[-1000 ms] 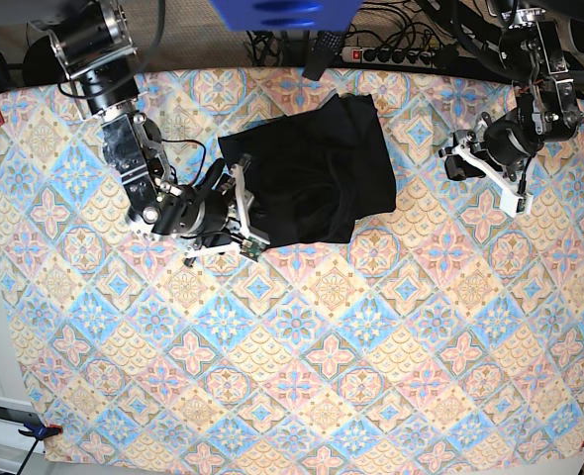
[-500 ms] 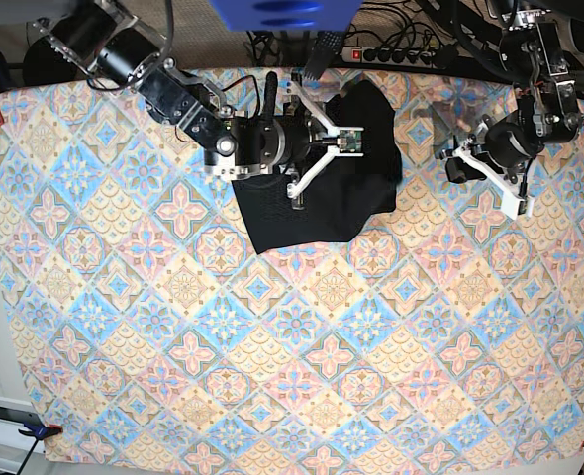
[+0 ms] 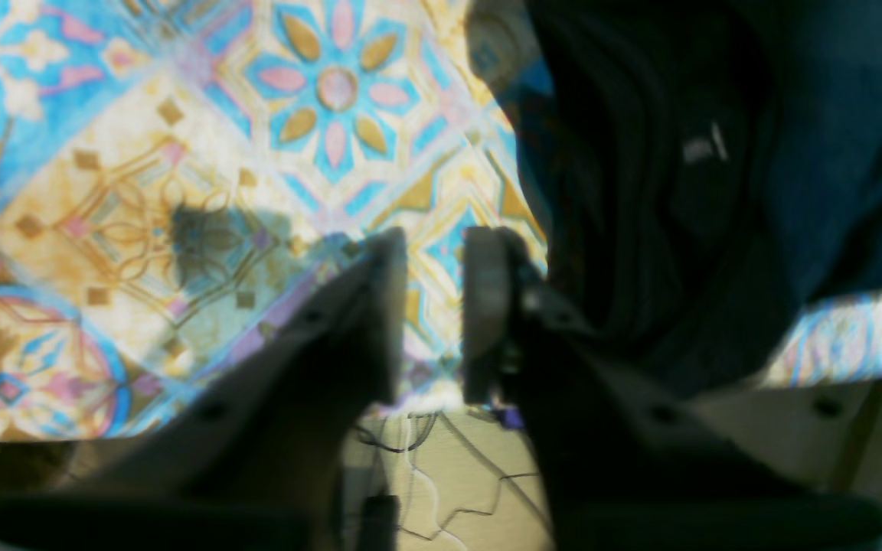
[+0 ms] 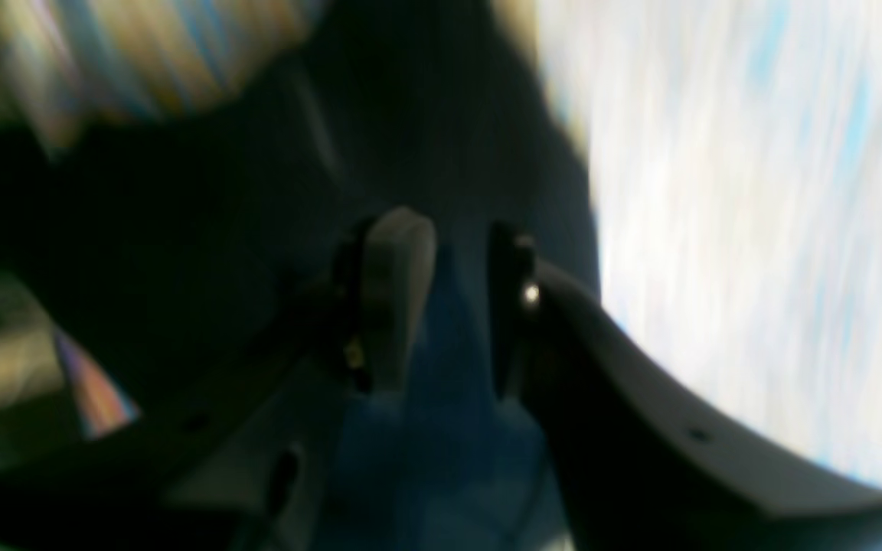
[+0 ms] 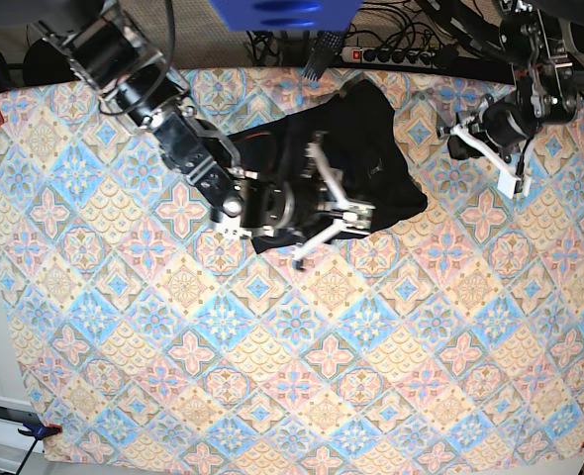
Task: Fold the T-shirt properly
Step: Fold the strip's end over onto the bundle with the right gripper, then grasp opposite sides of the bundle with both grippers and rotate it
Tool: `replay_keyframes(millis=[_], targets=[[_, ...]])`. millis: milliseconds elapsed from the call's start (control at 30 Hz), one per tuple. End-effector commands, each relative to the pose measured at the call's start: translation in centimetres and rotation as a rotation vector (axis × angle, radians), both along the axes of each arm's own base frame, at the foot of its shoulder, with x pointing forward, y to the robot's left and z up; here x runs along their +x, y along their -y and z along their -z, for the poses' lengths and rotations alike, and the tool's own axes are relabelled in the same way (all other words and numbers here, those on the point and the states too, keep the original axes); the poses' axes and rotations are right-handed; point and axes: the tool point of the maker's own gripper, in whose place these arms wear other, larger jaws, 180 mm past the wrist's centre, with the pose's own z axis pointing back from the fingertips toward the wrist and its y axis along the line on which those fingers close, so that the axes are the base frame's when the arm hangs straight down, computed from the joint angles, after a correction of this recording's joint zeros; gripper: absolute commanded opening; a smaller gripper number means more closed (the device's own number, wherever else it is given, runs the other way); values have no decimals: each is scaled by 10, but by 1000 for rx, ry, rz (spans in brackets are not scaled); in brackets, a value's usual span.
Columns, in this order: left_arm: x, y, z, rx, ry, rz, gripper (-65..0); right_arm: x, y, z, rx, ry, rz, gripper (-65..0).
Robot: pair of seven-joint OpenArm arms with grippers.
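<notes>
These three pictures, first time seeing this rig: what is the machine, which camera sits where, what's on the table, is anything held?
It is a robot with two arms over a table. One picture looks down from above; the other two come from cameras on the wrists, looking along the fingers. A black T-shirt lies bunched on a colourful patterned tablecloth. The right hand is over the shirt; its wrist view is blurred, with dark cloth between and behind the fingers, so I cannot tell if it grips. The left hand is beside the shirt, its fingers apart with only tablecloth showing between them, so it holds nothing.
</notes>
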Motion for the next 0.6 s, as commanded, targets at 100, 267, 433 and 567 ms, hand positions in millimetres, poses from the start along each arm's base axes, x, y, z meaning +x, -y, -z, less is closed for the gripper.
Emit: replay_keyframes(millis=[100, 267, 433, 567], targets=[[-12, 28, -7, -22, 7, 92, -650, 41, 37, 1, -14, 10, 149, -489], [-24, 74, 3, -94, -31, 202, -650, 76, 66, 0, 30, -5, 284, -498], [-23, 99, 3, -156, -24, 202, -650, 93, 76, 6, 6, -19, 311, -581], [-27, 125, 10, -196, -47, 238, -650, 106, 83, 10, -19, -30, 329, -599]])
